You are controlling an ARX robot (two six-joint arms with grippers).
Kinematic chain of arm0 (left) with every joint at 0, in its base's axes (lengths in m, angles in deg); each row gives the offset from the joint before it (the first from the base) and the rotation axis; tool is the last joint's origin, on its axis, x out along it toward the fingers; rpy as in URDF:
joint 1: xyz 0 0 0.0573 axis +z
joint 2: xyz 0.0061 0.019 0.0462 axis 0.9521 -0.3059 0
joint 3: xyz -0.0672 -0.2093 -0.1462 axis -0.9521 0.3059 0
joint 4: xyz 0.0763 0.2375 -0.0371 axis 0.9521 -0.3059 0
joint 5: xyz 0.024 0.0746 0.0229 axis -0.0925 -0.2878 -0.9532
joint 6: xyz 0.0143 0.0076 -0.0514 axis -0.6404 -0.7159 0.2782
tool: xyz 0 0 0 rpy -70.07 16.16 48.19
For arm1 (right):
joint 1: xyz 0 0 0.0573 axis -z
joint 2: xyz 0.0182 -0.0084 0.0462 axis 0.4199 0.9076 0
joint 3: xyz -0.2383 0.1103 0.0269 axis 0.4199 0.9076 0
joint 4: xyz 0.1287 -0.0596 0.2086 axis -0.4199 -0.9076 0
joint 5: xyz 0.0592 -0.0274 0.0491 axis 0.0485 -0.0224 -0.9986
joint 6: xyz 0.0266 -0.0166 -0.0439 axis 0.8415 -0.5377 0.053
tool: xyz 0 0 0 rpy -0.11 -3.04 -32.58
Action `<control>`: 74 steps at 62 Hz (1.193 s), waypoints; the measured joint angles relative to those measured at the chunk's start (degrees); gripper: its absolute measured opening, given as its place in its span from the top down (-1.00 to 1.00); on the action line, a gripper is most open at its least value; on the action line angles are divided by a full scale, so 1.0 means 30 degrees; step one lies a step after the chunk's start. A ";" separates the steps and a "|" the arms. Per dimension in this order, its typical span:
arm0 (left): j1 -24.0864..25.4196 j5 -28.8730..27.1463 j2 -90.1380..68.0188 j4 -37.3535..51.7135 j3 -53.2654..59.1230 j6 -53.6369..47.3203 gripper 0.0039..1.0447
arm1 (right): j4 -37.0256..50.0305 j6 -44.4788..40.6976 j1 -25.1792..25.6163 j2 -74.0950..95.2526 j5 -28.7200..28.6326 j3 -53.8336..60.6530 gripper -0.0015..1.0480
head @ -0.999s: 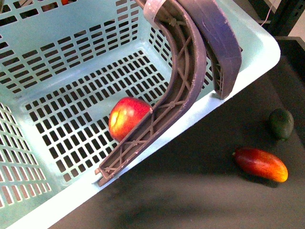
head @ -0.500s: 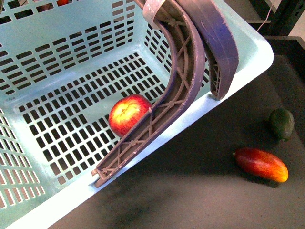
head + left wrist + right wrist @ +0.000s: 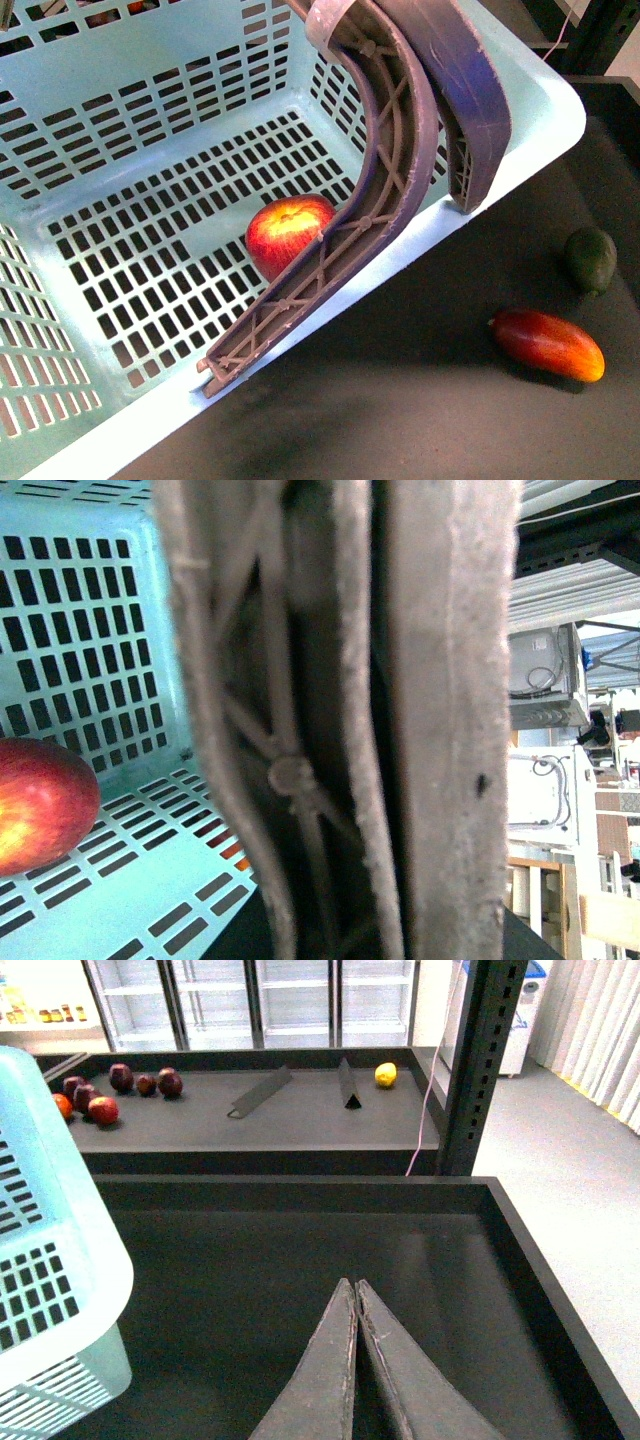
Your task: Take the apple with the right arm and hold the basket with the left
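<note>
The apple (image 3: 288,232), red with a yellow blush, lies on the slotted floor of the pale blue-green basket (image 3: 520,130), beneath the raised grey-brown ribbed handle (image 3: 370,200). It also shows in the left wrist view (image 3: 35,800). My left gripper is shut on the basket's handles (image 3: 340,730), which fill that view; its fingers are hidden. My right gripper (image 3: 354,1285) is shut and empty over the dark table, to the right of the basket's corner (image 3: 60,1290). Neither gripper shows in the front view.
A red-yellow mango (image 3: 547,344) and a dark green avocado (image 3: 590,260) lie on the dark table right of the basket. The table has a raised rim (image 3: 540,1260). A far shelf holds several dark red fruits (image 3: 100,1095) and a yellow one (image 3: 386,1075).
The basket has shifted in the front view, and the apple has rolled to the right and farther back, turning its stem dimple upward. The mango and avocado have not moved.
</note>
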 joint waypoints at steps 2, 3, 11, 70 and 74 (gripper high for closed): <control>0.0000 0.0000 0.0000 0.0000 0.0000 0.0000 0.71 | -0.0240 0.0000 0.0000 -0.0342 0.0000 0.0095 0.96; 0.0000 -0.0007 0.0000 0.0000 0.0000 0.0000 0.71 | -0.0408 0.0000 0.0000 -0.0568 0.0000 0.0153 0.96; 0.0000 0.0036 0.0000 0.0000 0.0000 0.0015 0.71 | -0.0248 0.0015 0.0000 -0.1486 -0.0007 0.1071 0.96; 0.0000 0.0000 0.0000 0.0000 0.0000 0.0000 0.71 | -0.8255 0.0000 0.0029 -0.9908 -0.0007 0.1086 0.96; 0.0000 0.0007 0.0000 0.0000 0.0000 0.0000 0.71 | -0.8575 0.0000 0.0029 -1.0236 -0.0007 0.1086 0.96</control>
